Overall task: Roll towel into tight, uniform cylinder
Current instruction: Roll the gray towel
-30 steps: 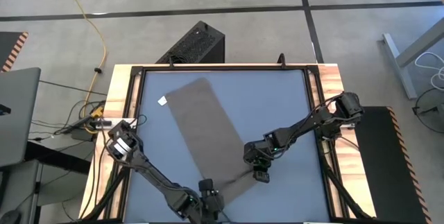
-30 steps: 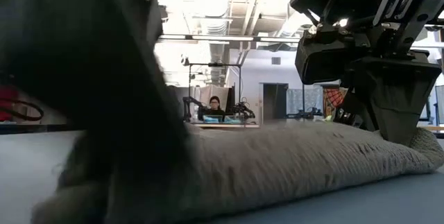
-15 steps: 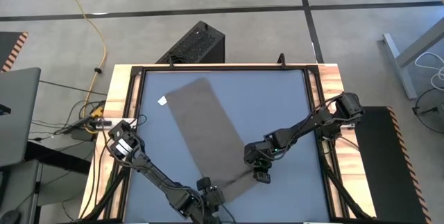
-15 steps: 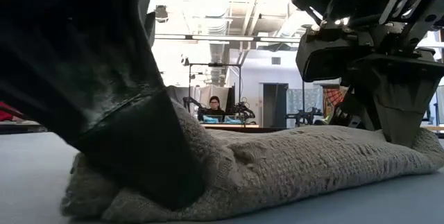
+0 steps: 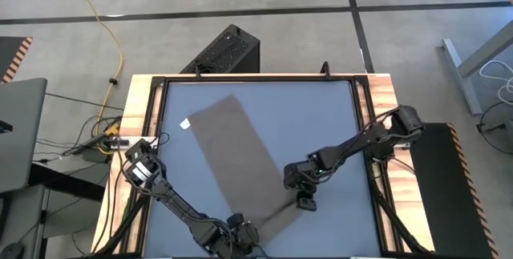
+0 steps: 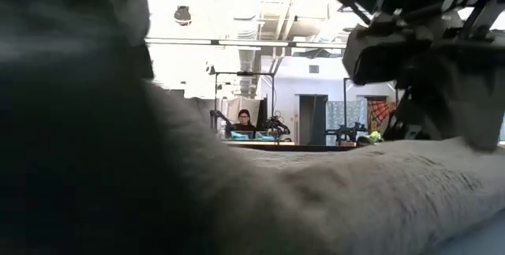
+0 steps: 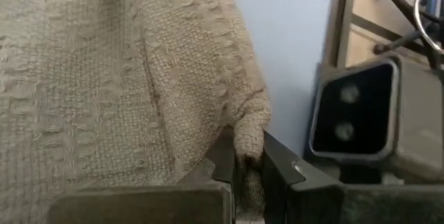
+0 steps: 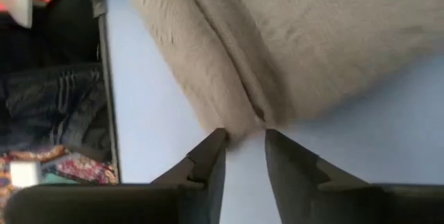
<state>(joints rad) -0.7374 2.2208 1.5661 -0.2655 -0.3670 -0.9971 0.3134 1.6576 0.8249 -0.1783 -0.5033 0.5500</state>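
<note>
Shifted slightly since the earlier frame: towel (image 5: 238, 163) now lying a little further toward the near edge, white tag (image 5: 185, 123) displaced with it; left gripper (image 5: 240, 233) drawn closer to the near edge, closed from about half open onto the near corner; right gripper (image 5: 304, 204) moved a little outward, jaws parting.

Towel spread flat as a long diagonal strip on the blue-grey surface (image 5: 321, 115), tagged end toward the far left, other end toward the near edge, loosely bunched there between the two grippers. Not rolled.

Left gripper (image 7: 248, 175) pinched shut on a fold of the towel's (image 7: 104, 71) corner, knit fabric clamped between the dark fingers (image 7: 277, 168).

Right gripper (image 8: 244, 156) partly open, fingers (image 8: 208, 161) straddling the tip of a gathered towel (image 8: 291, 37) fold; fabric just at the fingertips, not clamped.

Low view: towel (image 6: 371, 192) filling the foreground, right gripper (image 6: 465, 121) blurred above its edge. Seated person (image 6: 244, 118) visible in the room beyond.
</note>
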